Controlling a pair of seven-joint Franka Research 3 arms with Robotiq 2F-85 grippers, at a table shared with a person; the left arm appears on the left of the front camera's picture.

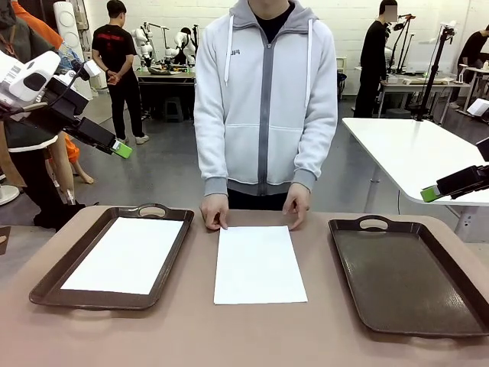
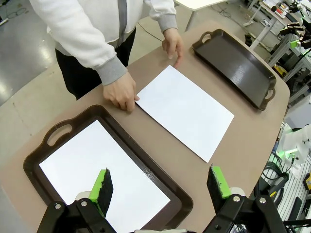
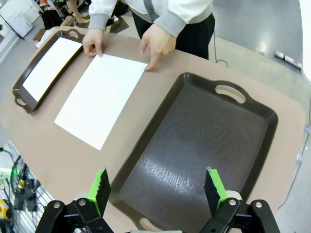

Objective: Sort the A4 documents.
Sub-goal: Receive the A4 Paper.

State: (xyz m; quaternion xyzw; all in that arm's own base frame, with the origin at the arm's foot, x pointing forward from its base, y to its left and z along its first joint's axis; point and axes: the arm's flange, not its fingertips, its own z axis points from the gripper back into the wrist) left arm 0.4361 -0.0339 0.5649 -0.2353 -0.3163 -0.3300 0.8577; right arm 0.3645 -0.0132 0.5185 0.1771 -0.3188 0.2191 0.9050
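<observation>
Your table (image 1: 252, 340) carries two dark trays, set well apart.

Left tray (image 1: 47, 292): the tray sheet (image 1: 126, 254) lies flat inside. It is white and blank, covers most of the floor, and sits square to the rim.

Right tray (image 1: 405, 279): bare glossy floor, with a handle cut-out at the far end.

Between the trays the middle sheet (image 1: 258, 264) lies flat on the table. Its long side runs near to far, and it is apart from both trays.

A person (image 1: 265, 92) in a light zip hoodie stands at the far edge. The left-side hand (image 1: 214, 211) has its fingertips on the middle sheet's far left corner. The right-side hand (image 1: 296, 205) has its fingertips at the far right corner.

Your left gripper (image 2: 160, 187) hangs high at the left, above the left tray. Its jaws are spread wide, with nothing between the green pads. Through its wrist view you look down on the tray sheet, with the middle sheet, both hands and the right tray beyond.

Your right gripper (image 3: 157, 187) hangs high at the right, above the near end of the right tray. Its jaws are equally wide and hold nothing. In the front view you catch its green tip at the right edge, well above the table.

Both grippers hang clear of paper and trays.
</observation>
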